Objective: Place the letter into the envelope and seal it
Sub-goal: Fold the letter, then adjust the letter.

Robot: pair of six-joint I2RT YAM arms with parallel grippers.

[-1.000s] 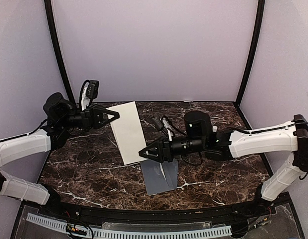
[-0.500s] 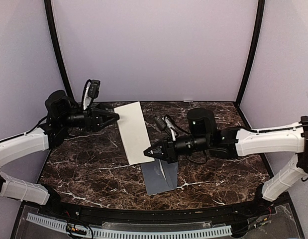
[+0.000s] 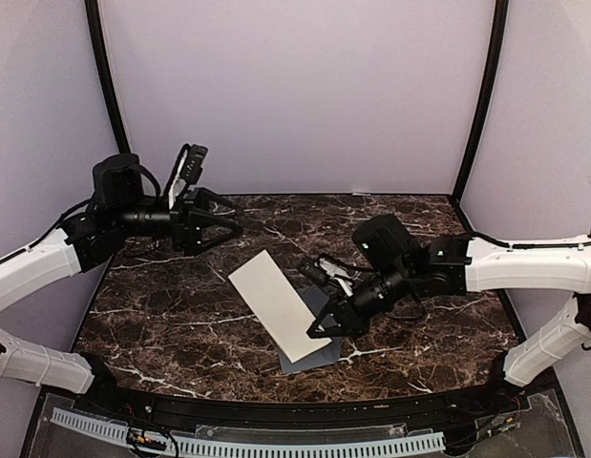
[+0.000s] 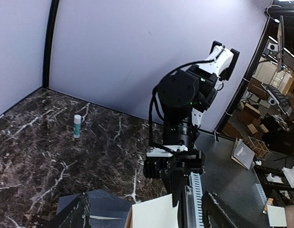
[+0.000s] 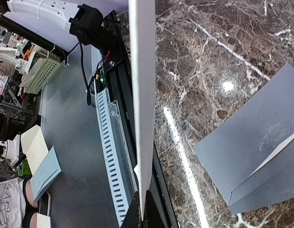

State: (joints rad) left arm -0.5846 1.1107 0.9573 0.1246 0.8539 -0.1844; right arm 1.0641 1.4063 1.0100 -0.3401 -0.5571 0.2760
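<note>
A: How should this insert go?
B: The right gripper [image 3: 319,331], clamped on the letter [image 3: 281,303], holds it slanted over the envelope [image 3: 319,357] lying on the table [image 3: 161,315]. Lower its free edge to the envelope's opening and slide shallow. The left gripper [image 3: 228,229] is spread and empty, so it could pin the envelope.
A: Any writing?
B: None readable on the letter or envelope.

No writing, label or number is legible on the letter or envelope.

Bright, even diffuse light; soft faint shadows. Glare spot, streak on marble table [image 5: 194,71]; wrist views wide-angle.
</note>
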